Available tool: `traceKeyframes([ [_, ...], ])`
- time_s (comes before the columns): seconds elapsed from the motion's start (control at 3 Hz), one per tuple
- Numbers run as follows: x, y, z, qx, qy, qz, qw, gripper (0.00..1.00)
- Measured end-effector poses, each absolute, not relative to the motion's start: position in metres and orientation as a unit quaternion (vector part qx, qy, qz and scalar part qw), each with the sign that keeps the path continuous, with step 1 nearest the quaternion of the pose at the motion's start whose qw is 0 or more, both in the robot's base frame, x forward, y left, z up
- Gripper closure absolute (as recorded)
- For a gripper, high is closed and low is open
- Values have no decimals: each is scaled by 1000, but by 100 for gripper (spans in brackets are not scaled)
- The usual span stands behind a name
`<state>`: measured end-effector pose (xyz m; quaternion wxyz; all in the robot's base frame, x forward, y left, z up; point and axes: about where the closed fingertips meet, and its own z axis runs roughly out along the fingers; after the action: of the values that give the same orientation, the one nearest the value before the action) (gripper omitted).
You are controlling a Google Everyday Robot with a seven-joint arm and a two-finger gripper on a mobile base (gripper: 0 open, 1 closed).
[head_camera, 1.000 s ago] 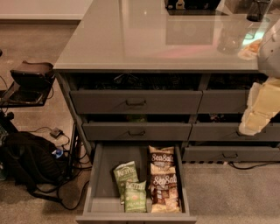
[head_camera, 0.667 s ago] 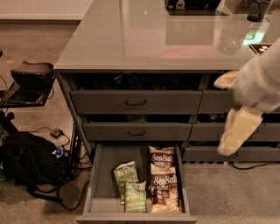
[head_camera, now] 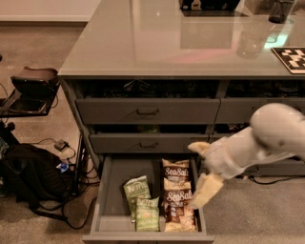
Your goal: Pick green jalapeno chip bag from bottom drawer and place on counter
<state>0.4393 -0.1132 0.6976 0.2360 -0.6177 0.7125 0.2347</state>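
Observation:
The bottom drawer (head_camera: 125, 167) stands pulled open. Inside, the pale green jalapeno chip bag (head_camera: 147, 214) lies near the front. A darker green Kettle bag (head_camera: 136, 187) lies just behind it, and two brown-and-white Sea Salt bags (head_camera: 176, 188) lie to its right. My gripper (head_camera: 200, 169) is open and empty. It hovers over the drawer's right edge beside the Sea Salt bags, to the right of the jalapeno bag and apart from it. The glossy grey-green counter (head_camera: 157, 43) tops the cabinet.
Two shallower handled drawers (head_camera: 147, 112) sit slightly open above. On the counter's right are a checkered board (head_camera: 291, 58), a clear glass (head_camera: 248, 44) and a dark cup (head_camera: 281, 9). A black backpack (head_camera: 28, 174), cables and a stand (head_camera: 31, 83) are at the left.
My arm has swung in from the right edge, leftward and down, bringing the open gripper over the right side of the bottom drawer. The bags have not moved.

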Motion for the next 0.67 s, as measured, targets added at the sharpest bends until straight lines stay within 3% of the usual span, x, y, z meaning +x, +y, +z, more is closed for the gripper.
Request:
traceKeyframes([
  [0.67,478,-51,567,-563,714,293,297,0],
])
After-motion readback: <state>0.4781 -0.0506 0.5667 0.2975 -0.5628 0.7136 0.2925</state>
